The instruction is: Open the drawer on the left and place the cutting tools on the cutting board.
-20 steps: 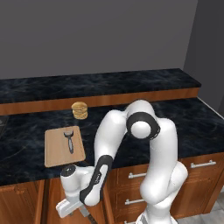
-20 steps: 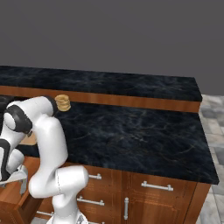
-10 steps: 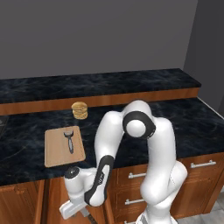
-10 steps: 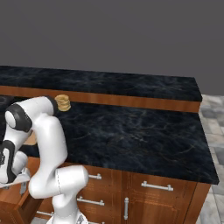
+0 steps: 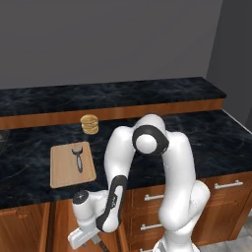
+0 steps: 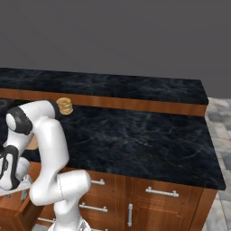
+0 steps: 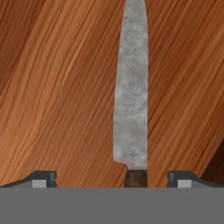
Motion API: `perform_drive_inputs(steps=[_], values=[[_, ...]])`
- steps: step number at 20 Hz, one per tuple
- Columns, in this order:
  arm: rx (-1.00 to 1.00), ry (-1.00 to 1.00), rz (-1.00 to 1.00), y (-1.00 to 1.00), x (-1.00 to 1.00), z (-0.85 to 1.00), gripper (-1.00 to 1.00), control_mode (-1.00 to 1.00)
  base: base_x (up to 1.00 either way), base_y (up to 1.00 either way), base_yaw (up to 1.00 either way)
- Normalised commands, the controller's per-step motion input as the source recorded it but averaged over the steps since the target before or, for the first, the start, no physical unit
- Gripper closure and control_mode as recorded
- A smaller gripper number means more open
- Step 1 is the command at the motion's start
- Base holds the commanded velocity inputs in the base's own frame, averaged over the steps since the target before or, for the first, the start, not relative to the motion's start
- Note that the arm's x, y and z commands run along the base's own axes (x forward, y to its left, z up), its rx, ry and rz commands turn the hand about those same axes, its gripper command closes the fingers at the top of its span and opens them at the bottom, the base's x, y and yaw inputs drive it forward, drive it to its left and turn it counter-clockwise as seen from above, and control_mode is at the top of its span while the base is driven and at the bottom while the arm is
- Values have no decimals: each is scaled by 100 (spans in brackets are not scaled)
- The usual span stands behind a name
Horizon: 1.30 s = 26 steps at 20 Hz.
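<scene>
Drawer (image 7: 57,87) stands open, its wood floor under the hand. Cutting board (image 5: 72,165) lies on the counter (image 5: 197,138), at nine o'clock of the arm's elbow, with the peeler (image 5: 78,157) already on it. Knife (image 7: 130,87) lies in the drawer, blade toward twelve o'clock, not yet lifted. Gripper (image 7: 111,178) hangs spread wide, fingertips either side of the handle, gripping nothing.

Arm: glossy white rounded link shells, thick and tubular, bulging at elbow and base. Dark grey-to-black round joint caps and bands between links; one large black disc at the upper joint. A dark oval inset runs along the forearm. Hand block white, boxy. Fingertips (image 7: 44,178) small, dark grey, with lighter square faces.
</scene>
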Motion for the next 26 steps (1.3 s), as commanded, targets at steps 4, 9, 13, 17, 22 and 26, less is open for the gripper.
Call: perform_drive_inputs(steps=[4, 9, 13, 17, 22, 26], values=[[0, 0, 1, 0, 0, -16, -100, -100, 0, 0, 0], [0, 0, 0, 0, 6, -20, -100, -100, 0, 0, 0], [-1, 0, 0, 0, 13, -25, -100, -100, 0, 0, 0], [-2, 0, 0, 0, 11, -24, -100, -100, 0, 0, 0], [-1, 0, 0, 0, 0, -31, -100, -100, 0, 0, 0], [-2, 0, 1, 0, 0, -32, -100, -100, 0, 0, 0]])
